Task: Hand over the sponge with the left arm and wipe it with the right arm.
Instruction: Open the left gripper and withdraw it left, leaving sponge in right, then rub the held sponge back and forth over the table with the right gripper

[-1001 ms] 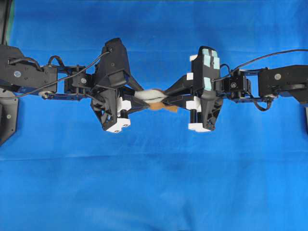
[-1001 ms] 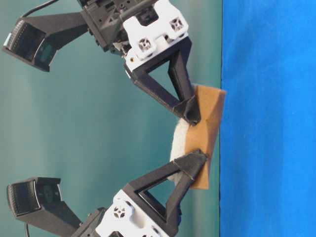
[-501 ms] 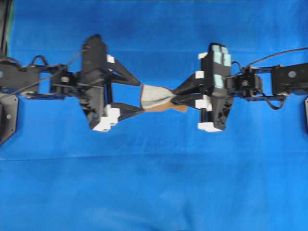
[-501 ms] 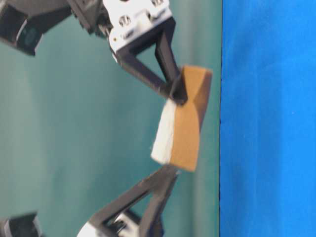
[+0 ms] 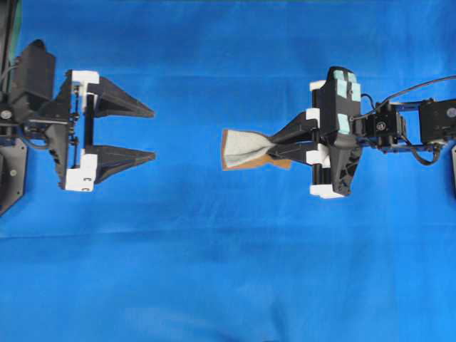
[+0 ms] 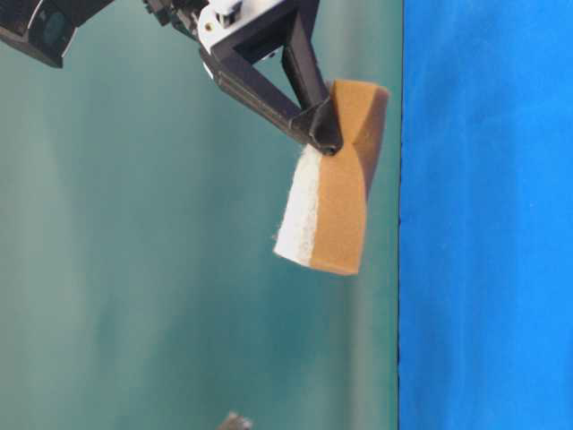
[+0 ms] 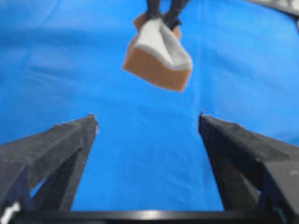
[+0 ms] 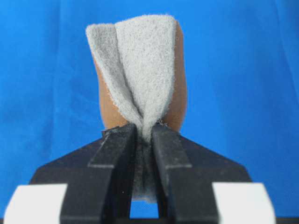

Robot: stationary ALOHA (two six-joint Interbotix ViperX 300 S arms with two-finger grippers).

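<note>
The sponge (image 5: 246,148), grey-white on top and orange-brown beneath, hangs above the blue cloth, pinched at its right end by my right gripper (image 5: 271,148). In the right wrist view its felt top (image 8: 140,74) folds up between the shut fingers (image 8: 119,149). The table-level view shows the sponge (image 6: 336,193) hanging clear of the cloth from the right gripper (image 6: 324,134). My left gripper (image 5: 148,132) stands wide open at the far left, well apart from the sponge. The left wrist view shows its two fingers (image 7: 60,144) spread with only cloth between them and the sponge (image 7: 159,56) far ahead.
A blue cloth (image 5: 228,271) covers the whole table. The left arm's base (image 5: 14,171) sits at the left edge, the right arm's joints and cable (image 5: 420,128) at the right edge. A teal wall (image 6: 134,269) stands behind in the table-level view.
My left gripper opened, let go of the sponge and pulled back far to the left. The right gripper kept its hold and shifted slightly right with the sponge.
</note>
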